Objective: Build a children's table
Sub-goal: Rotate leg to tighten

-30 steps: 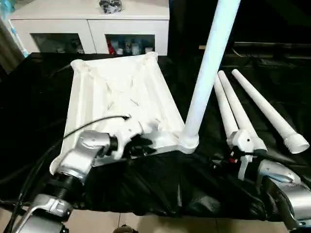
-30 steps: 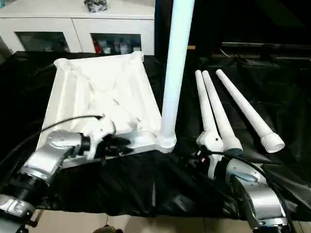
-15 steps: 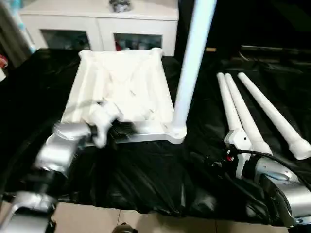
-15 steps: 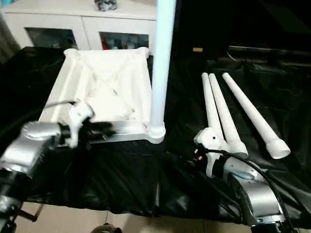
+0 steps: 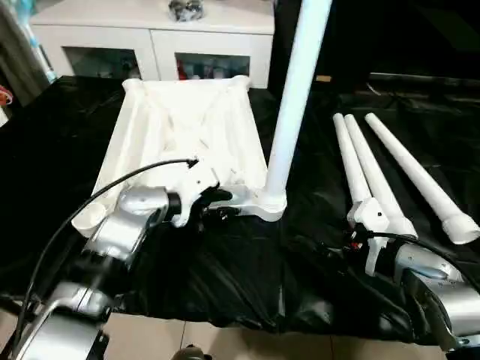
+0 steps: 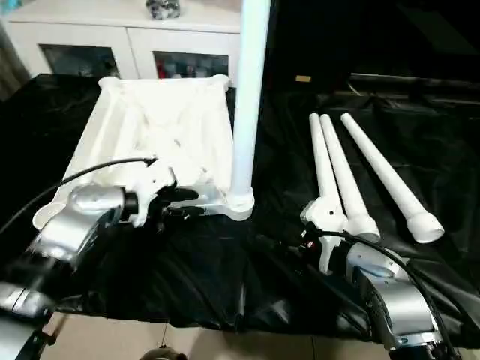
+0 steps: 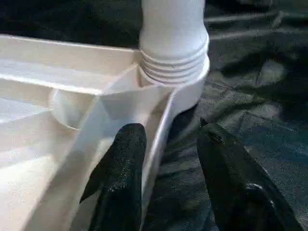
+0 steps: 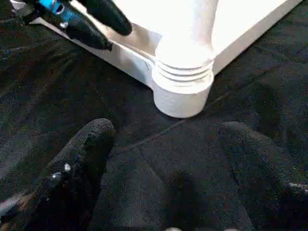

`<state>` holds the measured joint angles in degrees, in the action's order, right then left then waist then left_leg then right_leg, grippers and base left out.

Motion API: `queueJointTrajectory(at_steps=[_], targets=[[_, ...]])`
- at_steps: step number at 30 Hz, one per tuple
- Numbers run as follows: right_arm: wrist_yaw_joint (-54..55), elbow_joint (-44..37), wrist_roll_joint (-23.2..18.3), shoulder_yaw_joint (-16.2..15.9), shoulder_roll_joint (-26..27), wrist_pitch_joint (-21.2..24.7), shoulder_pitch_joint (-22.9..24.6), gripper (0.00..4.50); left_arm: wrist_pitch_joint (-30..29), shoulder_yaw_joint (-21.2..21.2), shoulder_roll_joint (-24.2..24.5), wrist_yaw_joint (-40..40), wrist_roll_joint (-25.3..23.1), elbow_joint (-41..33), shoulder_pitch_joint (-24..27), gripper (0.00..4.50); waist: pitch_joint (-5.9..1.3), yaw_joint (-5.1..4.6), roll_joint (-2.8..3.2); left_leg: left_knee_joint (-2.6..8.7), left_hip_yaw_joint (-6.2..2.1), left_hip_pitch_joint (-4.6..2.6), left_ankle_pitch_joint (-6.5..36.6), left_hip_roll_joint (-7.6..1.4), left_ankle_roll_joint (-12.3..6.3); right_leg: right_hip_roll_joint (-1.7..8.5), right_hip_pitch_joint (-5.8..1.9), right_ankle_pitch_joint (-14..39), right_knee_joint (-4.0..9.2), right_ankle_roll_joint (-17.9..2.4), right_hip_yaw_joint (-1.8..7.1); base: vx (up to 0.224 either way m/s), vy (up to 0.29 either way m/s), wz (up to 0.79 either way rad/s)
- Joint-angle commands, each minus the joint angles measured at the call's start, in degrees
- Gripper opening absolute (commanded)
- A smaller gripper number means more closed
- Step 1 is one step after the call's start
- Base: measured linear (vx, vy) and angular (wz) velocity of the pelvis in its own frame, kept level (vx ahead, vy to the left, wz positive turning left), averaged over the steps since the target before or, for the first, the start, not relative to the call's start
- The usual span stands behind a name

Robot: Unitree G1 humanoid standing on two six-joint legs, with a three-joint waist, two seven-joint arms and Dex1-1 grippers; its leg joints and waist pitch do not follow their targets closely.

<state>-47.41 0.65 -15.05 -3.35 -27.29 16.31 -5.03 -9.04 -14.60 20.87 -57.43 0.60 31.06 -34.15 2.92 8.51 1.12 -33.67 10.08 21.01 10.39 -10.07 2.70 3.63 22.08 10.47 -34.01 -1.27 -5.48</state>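
Your table top (image 5: 187, 142) lies underside-up on the black cloth (image 5: 240, 277), with 1 leg (image 5: 296, 97) standing upright in its near right corner socket (image 8: 183, 91). The 3 loose legs (image 5: 379, 169) lie beside it toward the cloth's right edge, long axes running away from you. Your right gripper (image 8: 168, 163), fingers spread and empty, is nearer them. Your left gripper (image 7: 166, 159) is parted, straddling the top's near rim.

The left gripper (image 7: 166, 159) reached forward on its silver forearm with fingers spread apart, while the right gripper (image 8: 168, 163) hung low, its fingers also parted.
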Motion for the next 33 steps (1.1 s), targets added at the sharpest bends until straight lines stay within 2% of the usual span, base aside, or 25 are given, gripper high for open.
queueJointTrajectory(at_steps=[1, 2, 3, 4, 7, 11, 16, 23, 26, 28, 32, 33], targets=[[0.44, -0.68, 0.33, 0.63, -0.51, 0.18, 0.41, 3.91, 1.60, -0.80, -0.67, -0.41, -1.67, 3.72, -1.95, 1.84, -3.70, 0.10, -0.46, 3.86, -1.53, -0.53, 10.96, -3.54, -2.59, 6.10, -2.63, 15.25, 4.48, -7.90, 3.56, 0.000, 0.000, 0.00], [0.50, -0.77, 0.32, 0.71, -0.55, 0.14, 0.54, 3.91, 2.32, -0.96, -0.97, -0.23, -1.99, 5.34, -2.56, 1.73, -3.64, 0.07, -0.47, 3.84, -1.50, -0.50, 10.80, -3.44, -2.83, 6.00, -2.57, 15.36, 4.58, -7.84, 3.52, 0.000, 0.000, 0.00], [0.60, -0.78, 0.32, 0.80, -0.57, 0.09, 0.58, 3.91, 3.17, -1.10, -1.29, -0.08, -2.21, 7.17, -3.31, 1.62, -3.79, 0.09, 0.13, 3.78, -1.56, -0.58, 10.79, -3.53, -2.79, 5.99, -2.60, 14.49, 4.66, -8.01, 3.52, 0.000, 0.000, 0.00], [0.66, -0.81, 0.33, 0.84, -0.58, 0.07, 0.62, 3.91, 3.45, -1.13, -1.44, -0.04, -2.25, 7.96, -3.67, 1.55, -3.76, 0.10, 0.24, 3.73, -1.60, -0.61, 10.94, -3.49, -2.76, 5.96, -2.58, 14.09, 4.60, -8.14, 3.50, 0.000, 0.000, 0.00], [0.89, -1.13, 0.29, 0.96, -0.63, -0.01, 0.84, 3.91, 4.75, -1.26, -1.84, -0.30, -2.36, 11.51, -5.42, 1.31, -3.89, 0.08, 0.18, 3.71, -1.64, -0.55, 11.31, -3.48, -2.90, 6.08, -2.82, 13.78, 4.42, -8.63, 3.40, 0.000, 0.000, 0.00], [0.94, -1.43, 0.12, 1.00, -0.81, -0.10, 1.14, 3.91, 5.99, -1.38, -1.67, -1.51, -2.66, 14.85, -7.25, 1.00, -3.95, 0.11, 0.45, 3.74, -1.72, -0.55, 11.33, -3.65, -2.89, 6.12, -2.81, 13.32, 4.38, -8.96, 3.41, 0.000, 0.000, 0.00], [0.83, -1.33, 0.15, 0.83, -1.08, -0.46, 1.15, 3.91, 8.52, -2.16, -1.02, -4.19, -4.05, 19.29, -9.21, 0.66, -3.90, 0.08, 0.45, 3.76, -1.71, -0.58, 11.61, -3.53, -2.97, 6.06, -2.83, 13.59, 4.53, -8.93, 3.33, 0.000, 0.000, 0.00], [0.39, -0.91, 0.27, 0.62, -1.20, -0.85, 0.54, 3.91, 10.23, -3.63, -0.35, -6.28, -5.47, 22.69, -10.88, 0.08, -3.94, 0.05, 0.51, 3.75, -1.68, -0.55, 11.27, -3.67, -3.08, 6.20, -2.88, 12.22, 4.37, -9.79, 3.42, 0.000, 0.000, 0.00], [-0.16, -0.50, 0.28, 0.38, -1.36, -1.10, 0.09, 3.91, 12.91, -5.45, 0.19, -6.66, -8.19, 24.84, -11.40, 0.02, -3.84, -0.04, 0.47, 3.80, -1.71, -0.53, 11.91, -3.62, -3.08, 6.21, -2.92, 13.59, 4.54, -9.37, 3.38, 0.000, 0.000, 0.00], [-0.35, -0.34, 0.29, 0.30, -1.44, -1.14, -0.15, 3.91, 13.61, -5.97, 0.32, -7.09, -8.91, 25.34, -11.52, 0.02, -3.76, -0.07, 0.46, 3.83, -1.66, -0.61, 12.51, -3.60, -2.95, 6.27, -2.89, 15.56, 4.72, -9.00, 3.37, 0.000, 0.000, 0.00], [-0.76, 0.23, 0.39, 0.22, -1.65, -1.33, -0.84, 3.91, 13.69, -5.58, -0.14, -7.60, -8.72, 26.13, -11.92, 0.02, -3.83, -0.03, 0.47, 3.80, -1.67, -0.62, 12.06, -3.61, -2.92, 6.29, -2.87, 16.17, 4.72, -8.83, 3.37, 0.000, 0.000, 0.00], [-0.83, 0.33, 0.42, 0.22, -1.68, -1.43, -0.91, 3.91, 13.34, -5.26, -0.35, -8.12, -8.22, 26.34, -12.09, 0.45, -3.84, -0.04, 0.45, 3.80, -1.65, -0.66, 12.05, -3.64, -2.93, 6.27, -2.83, 16.01, 4.70, -8.93, 3.40, 0.000, 0.000, 0.00]])
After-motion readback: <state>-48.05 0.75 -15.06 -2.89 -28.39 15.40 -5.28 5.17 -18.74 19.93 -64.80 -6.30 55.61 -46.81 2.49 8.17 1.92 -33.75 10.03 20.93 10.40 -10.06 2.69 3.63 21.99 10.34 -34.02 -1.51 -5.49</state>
